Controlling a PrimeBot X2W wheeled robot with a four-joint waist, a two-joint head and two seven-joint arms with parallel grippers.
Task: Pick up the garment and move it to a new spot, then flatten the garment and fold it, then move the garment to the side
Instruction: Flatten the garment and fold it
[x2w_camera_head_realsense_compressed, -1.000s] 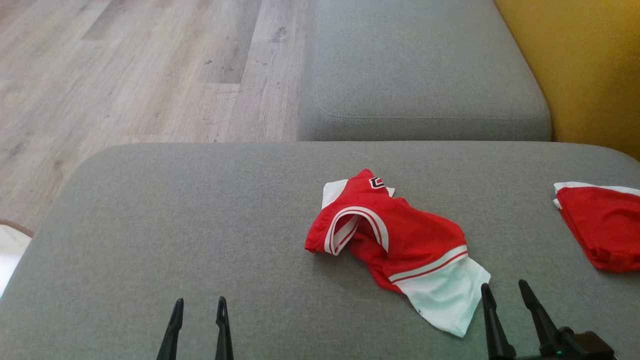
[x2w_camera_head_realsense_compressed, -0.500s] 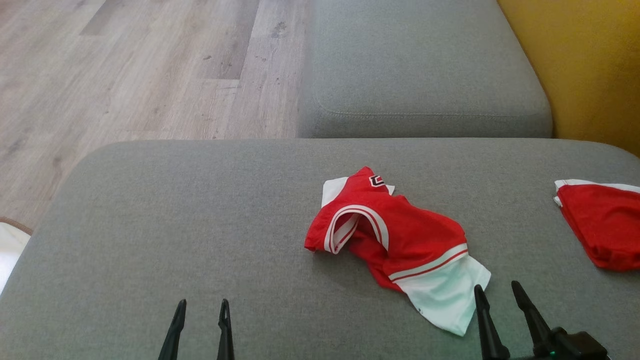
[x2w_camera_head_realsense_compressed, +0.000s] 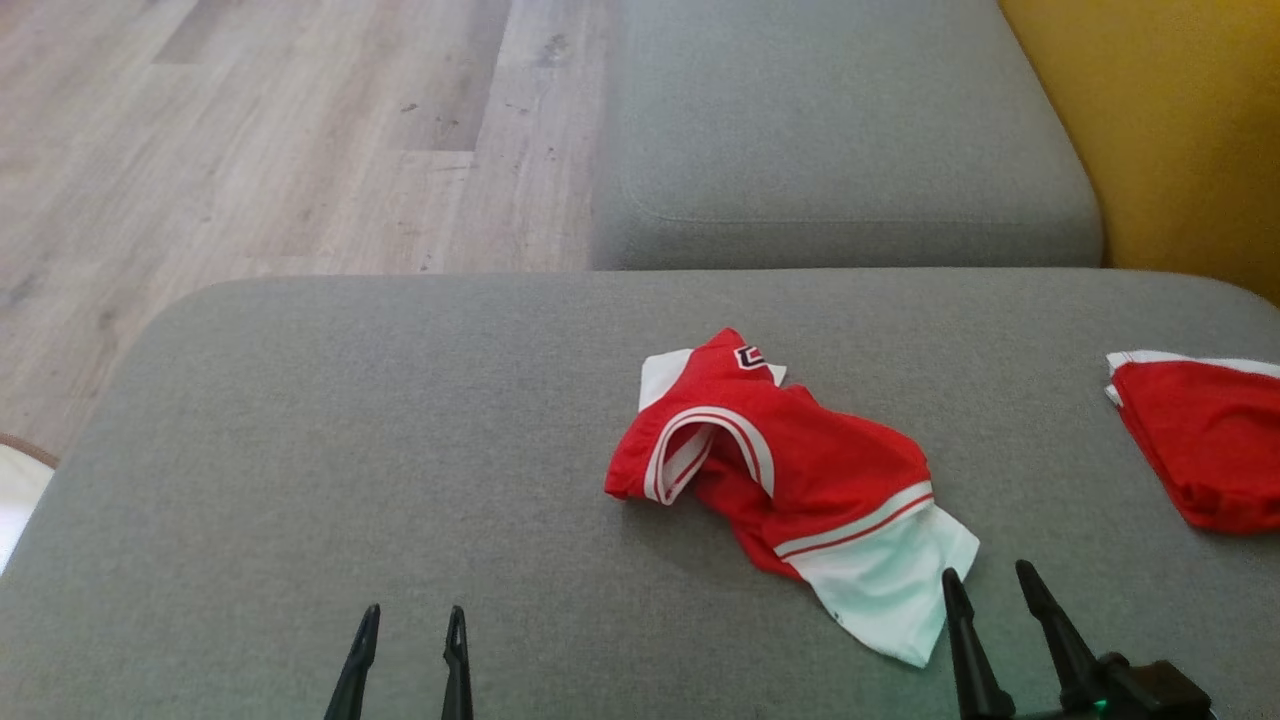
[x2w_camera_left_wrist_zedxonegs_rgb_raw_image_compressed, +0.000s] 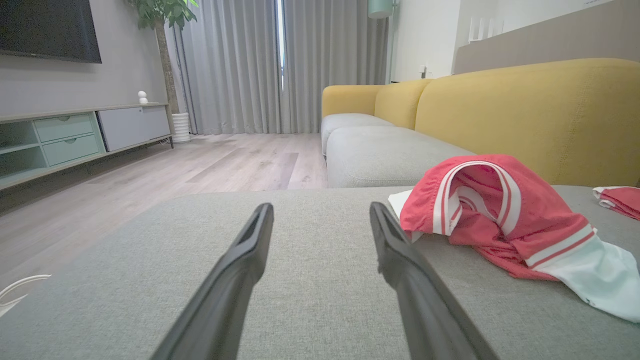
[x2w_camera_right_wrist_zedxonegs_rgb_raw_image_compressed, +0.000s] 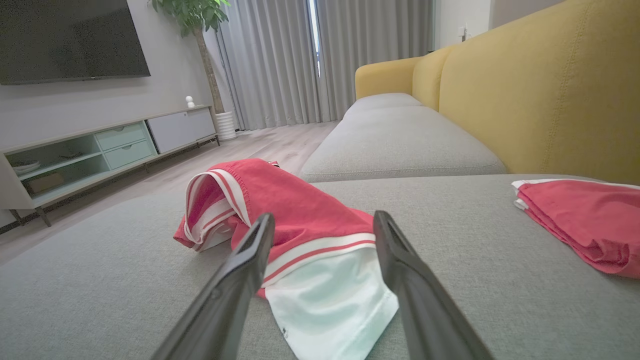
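Floorboards (x2w_camera_head_realsense_compressed: 250, 150) of pale wood run down the left of the head view. Beyond them, in the right wrist view, a low console (x2w_camera_right_wrist_zedxonegs_rgb_raw_image_compressed: 100, 145) stands against the wall, its open shelves holding small items too blurred to name, and a white pot (x2w_camera_right_wrist_zedxonegs_rgb_raw_image_compressed: 226, 125) beside the curtains holds a leafy plant. A broad grey cushion (x2w_camera_head_realsense_compressed: 350, 450) fills the foreground. Over its bare lower left the left gripper (x2w_camera_head_realsense_compressed: 414, 610) hovers, its dark fingers a modest gap apart and gripping nothing. Right of centre lies the garment (x2w_camera_head_realsense_compressed: 800, 460), red with white-striped trim and a white panel. It is crumpled on the cushion, with one trimmed opening gaping toward the left. The white panel's corner points at the right gripper (x2w_camera_head_realsense_compressed: 986, 570), whose fingers are parted and empty just beside the hem. Whether they touch the cloth cannot be told. At the far right edge, well apart, a second red piece (x2w_camera_head_realsense_compressed: 1200, 440) rests folded on the same cushion. A yellow backrest (x2w_camera_head_realsense_compressed: 1180, 120) rises behind, beside another grey seat (x2w_camera_head_realsense_compressed: 830, 130).
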